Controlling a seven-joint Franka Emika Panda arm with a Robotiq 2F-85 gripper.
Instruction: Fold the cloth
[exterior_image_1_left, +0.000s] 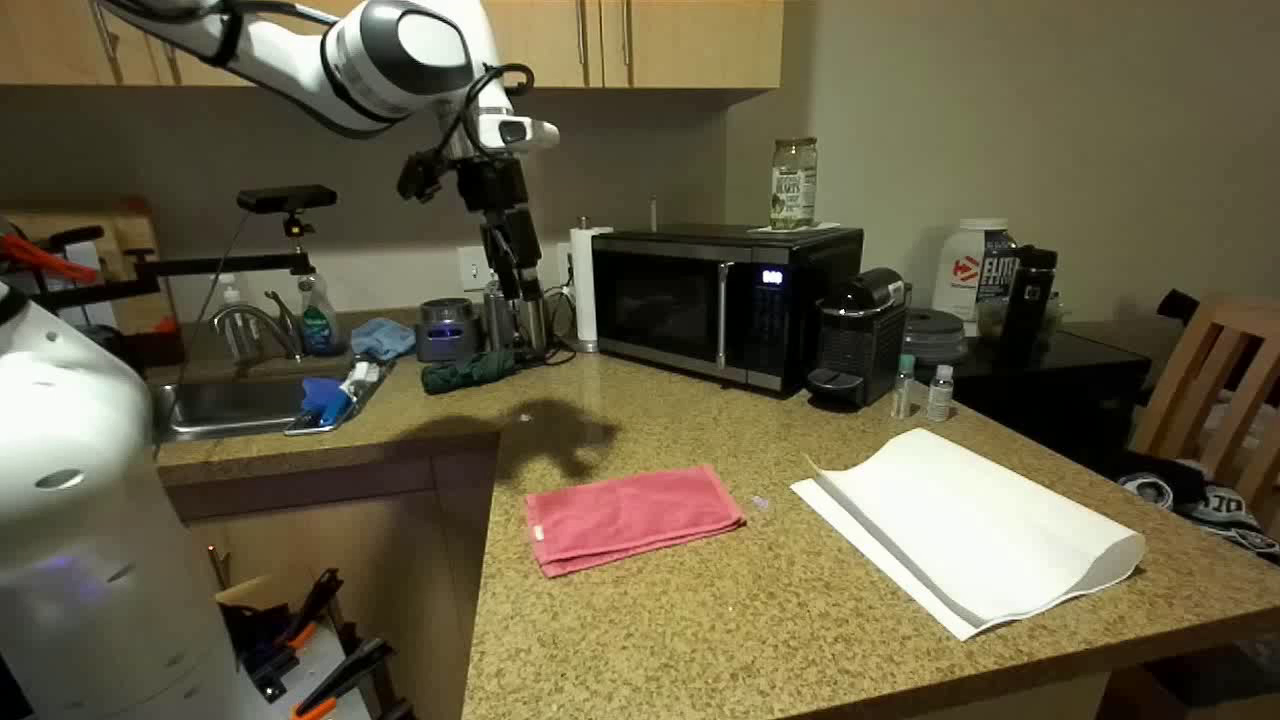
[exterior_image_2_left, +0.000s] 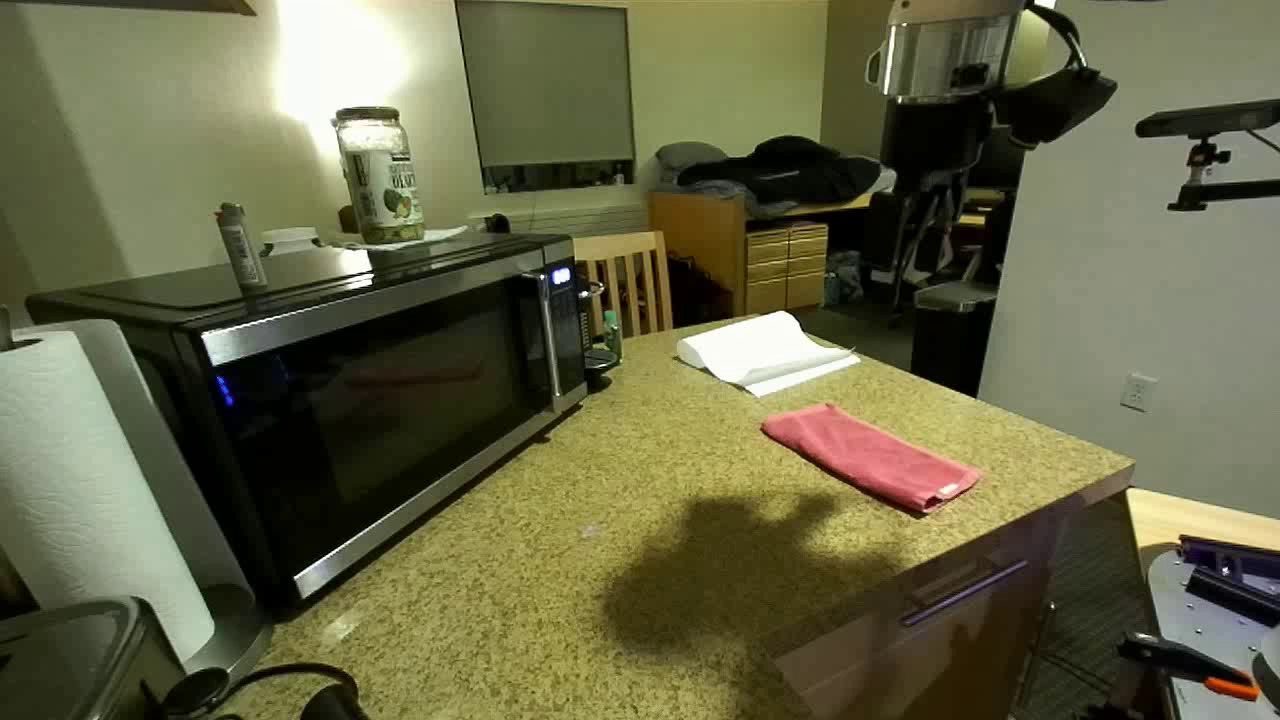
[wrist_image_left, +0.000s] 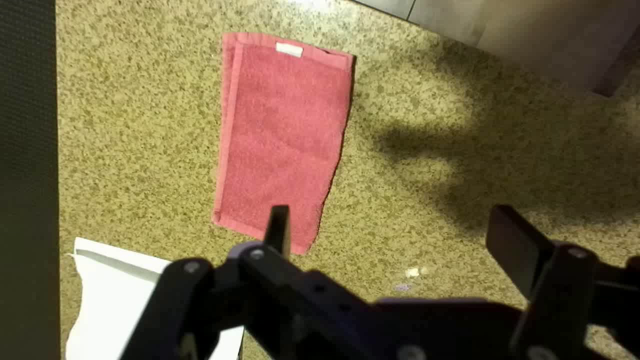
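Note:
A pink-red cloth lies flat on the speckled counter in both exterior views (exterior_image_1_left: 632, 512) (exterior_image_2_left: 870, 455). It is a rough rectangle with layered edges, as if doubled over. In the wrist view, the cloth (wrist_image_left: 287, 130) shows a small white tag at its top edge, and a lower layer sticks out along its left side. My gripper (wrist_image_left: 392, 222) is open, with its fingers wide apart and nothing between them. In the wrist view, the left finger overlaps the cloth's lower end. In both exterior views the gripper (exterior_image_1_left: 520, 290) (exterior_image_2_left: 905, 285) hangs high above the counter, apart from the cloth.
A curled white sheet (exterior_image_1_left: 970, 530) lies beside the cloth. A microwave (exterior_image_1_left: 660, 300), a coffee machine (exterior_image_1_left: 860, 345) and two small bottles (exterior_image_1_left: 940, 393) stand along the back. A dark green cloth (exterior_image_1_left: 468, 372) and a sink (exterior_image_1_left: 235, 408) are at the left in that view.

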